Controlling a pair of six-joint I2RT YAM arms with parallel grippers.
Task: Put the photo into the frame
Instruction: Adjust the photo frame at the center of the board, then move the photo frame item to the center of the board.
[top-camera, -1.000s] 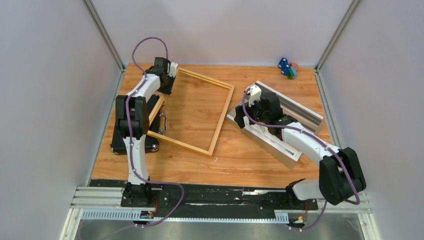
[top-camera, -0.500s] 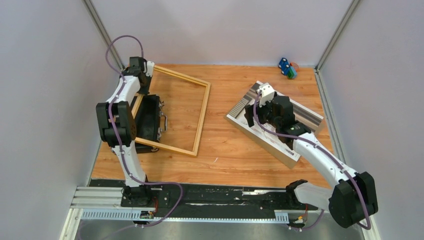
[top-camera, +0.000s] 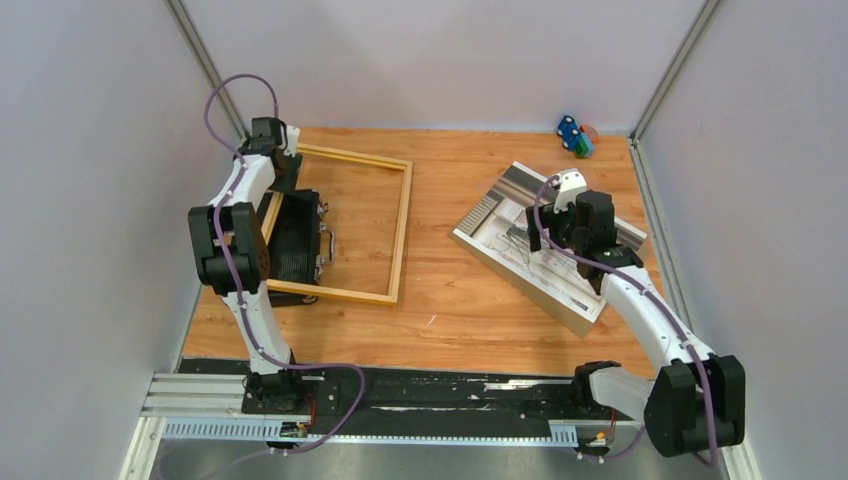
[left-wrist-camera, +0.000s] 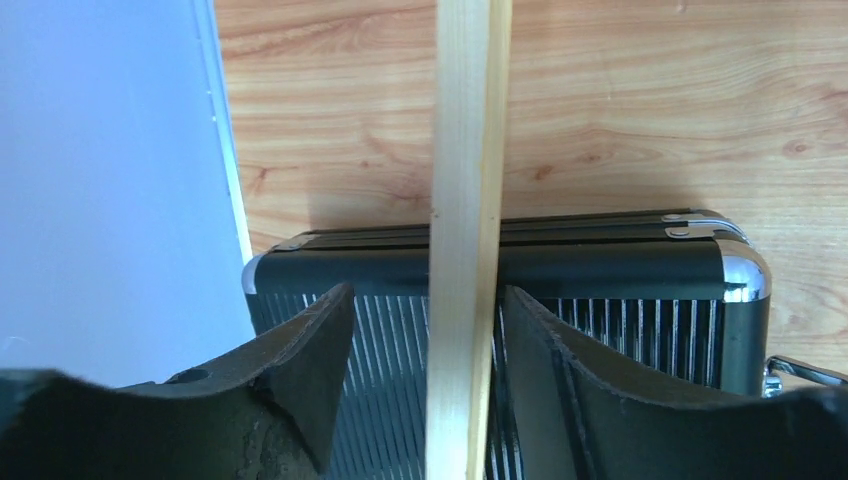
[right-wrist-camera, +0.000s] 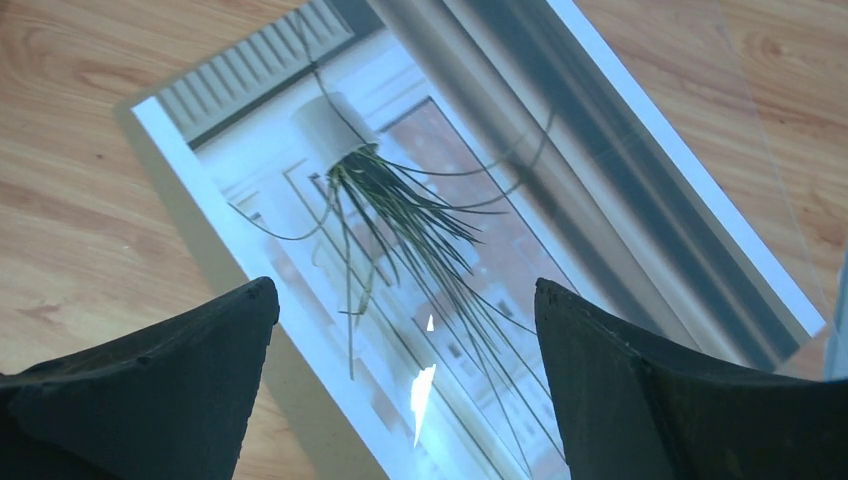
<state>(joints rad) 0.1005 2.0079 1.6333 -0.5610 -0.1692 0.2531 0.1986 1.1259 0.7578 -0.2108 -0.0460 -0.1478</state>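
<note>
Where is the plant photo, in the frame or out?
Out. The photo lies flat on the right, apart from the frame on the left, whose middle shows only tabletop and a black case.

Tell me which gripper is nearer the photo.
Right. The right gripper hovers open directly above the photo; the left gripper is across the table, straddling a rail of the frame near its far-left corner.

Bright even light; glare on photo
</note>
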